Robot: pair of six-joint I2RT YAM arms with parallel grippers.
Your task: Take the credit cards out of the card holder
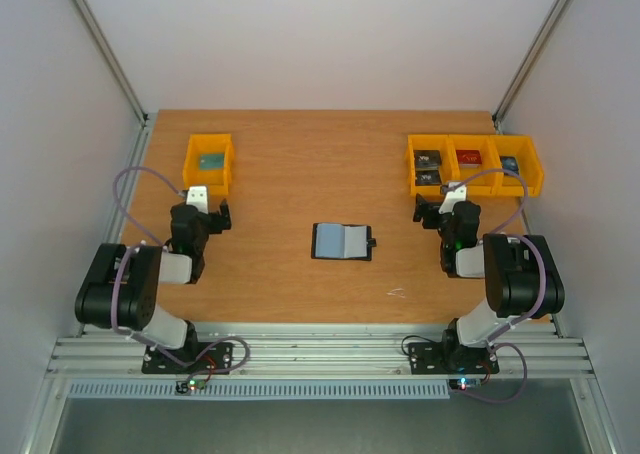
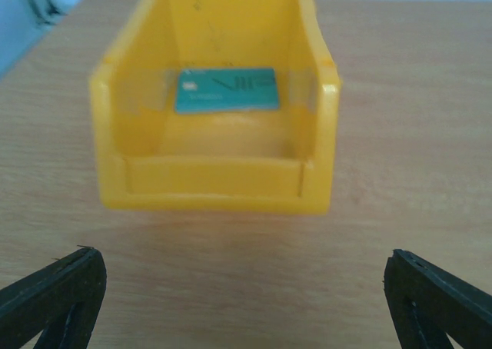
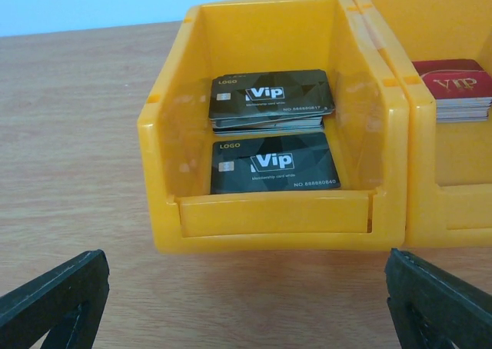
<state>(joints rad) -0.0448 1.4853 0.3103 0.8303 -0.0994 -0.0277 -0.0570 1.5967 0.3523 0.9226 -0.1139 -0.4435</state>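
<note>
Only overhead do we see the wallet (image 1: pixel 342 241); our left hand (image 2: pixel 244 270) and right hand (image 3: pixel 247 268) gape empty, the right facing black cards (image 3: pixel 273 162) marked "Vip".

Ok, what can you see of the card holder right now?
The card holder lies opened flat in the middle of the wooden table, visible in the top view only. Black border, two blue-grey inner panels side by side, a small black tab jutting from its right edge. Only the table touches it. Cards inside: too small to tell.
</note>
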